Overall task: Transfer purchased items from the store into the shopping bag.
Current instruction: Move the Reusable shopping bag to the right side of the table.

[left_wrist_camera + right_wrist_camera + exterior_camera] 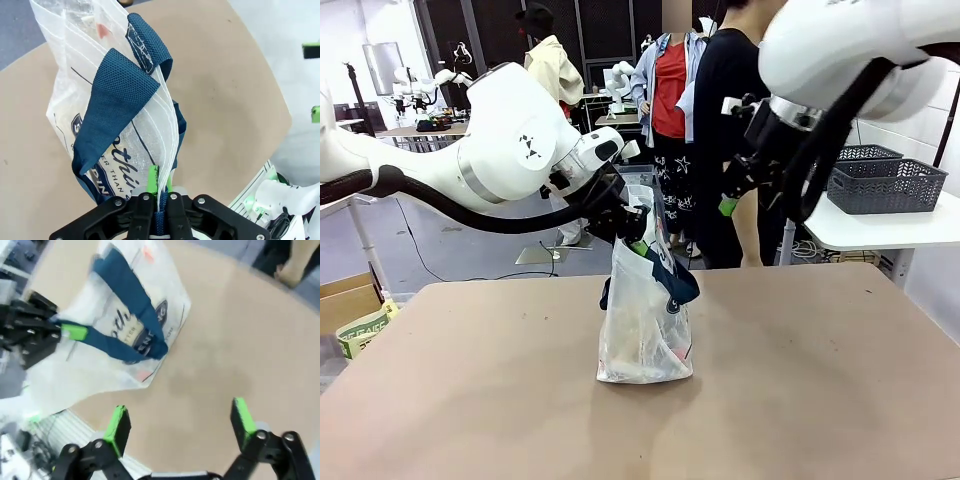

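Left gripper point(159, 192) pinches one shopping bag point(642, 330) at its rim, right gripper point(180, 422) spread wide, empty

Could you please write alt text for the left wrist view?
The left gripper, jaws shut, pinches the rim of the shopping bag, a translucent white tote with navy handles standing on the tan table.

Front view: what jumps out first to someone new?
The shopping bag stands upright mid-table, translucent white with navy handles, held up by the left end effector shut on its top edge. In the left wrist view the green pads pinch the plastic and strap together. The right end effector hangs open above the table, holding nothing.
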Action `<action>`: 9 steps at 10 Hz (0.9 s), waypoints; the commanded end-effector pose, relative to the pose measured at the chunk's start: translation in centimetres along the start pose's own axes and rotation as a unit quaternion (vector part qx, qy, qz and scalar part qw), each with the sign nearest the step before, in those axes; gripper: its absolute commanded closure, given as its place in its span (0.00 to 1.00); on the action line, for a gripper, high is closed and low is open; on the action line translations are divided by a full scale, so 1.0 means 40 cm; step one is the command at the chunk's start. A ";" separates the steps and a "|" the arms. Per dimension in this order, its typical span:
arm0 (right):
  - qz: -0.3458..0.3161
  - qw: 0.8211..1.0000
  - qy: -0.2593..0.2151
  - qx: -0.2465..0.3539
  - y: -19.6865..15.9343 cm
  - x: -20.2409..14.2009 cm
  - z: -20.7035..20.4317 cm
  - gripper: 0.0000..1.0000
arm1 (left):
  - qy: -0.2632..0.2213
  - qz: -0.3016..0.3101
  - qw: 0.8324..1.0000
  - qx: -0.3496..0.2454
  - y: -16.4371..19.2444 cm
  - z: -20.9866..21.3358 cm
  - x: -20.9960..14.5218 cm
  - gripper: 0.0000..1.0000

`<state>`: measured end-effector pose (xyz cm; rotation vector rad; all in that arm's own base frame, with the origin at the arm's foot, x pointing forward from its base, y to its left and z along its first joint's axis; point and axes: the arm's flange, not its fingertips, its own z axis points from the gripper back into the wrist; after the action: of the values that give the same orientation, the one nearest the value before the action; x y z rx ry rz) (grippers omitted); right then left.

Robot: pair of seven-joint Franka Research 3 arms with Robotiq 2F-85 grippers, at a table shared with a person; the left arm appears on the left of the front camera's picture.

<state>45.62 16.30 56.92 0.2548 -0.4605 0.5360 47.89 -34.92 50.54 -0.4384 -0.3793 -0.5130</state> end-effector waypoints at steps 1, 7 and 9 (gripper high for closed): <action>0.024 0.993 -0.079 0.090 -0.041 -0.068 -0.031 0.00 | -0.001 0.002 1.000 -0.002 -0.001 0.004 0.000 1.00; 0.009 0.993 -0.085 0.085 -0.073 -0.074 -0.020 0.00 | -0.001 0.002 1.000 -0.002 -0.001 0.004 0.000 1.00; 0.009 0.993 -0.085 0.085 -0.073 -0.074 -0.020 0.00 | -0.001 0.002 1.000 -0.002 -0.001 0.004 0.000 1.00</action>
<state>45.29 13.08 54.72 0.4592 -0.5783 0.5494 47.90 -34.91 50.55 -0.4384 -0.3794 -0.5129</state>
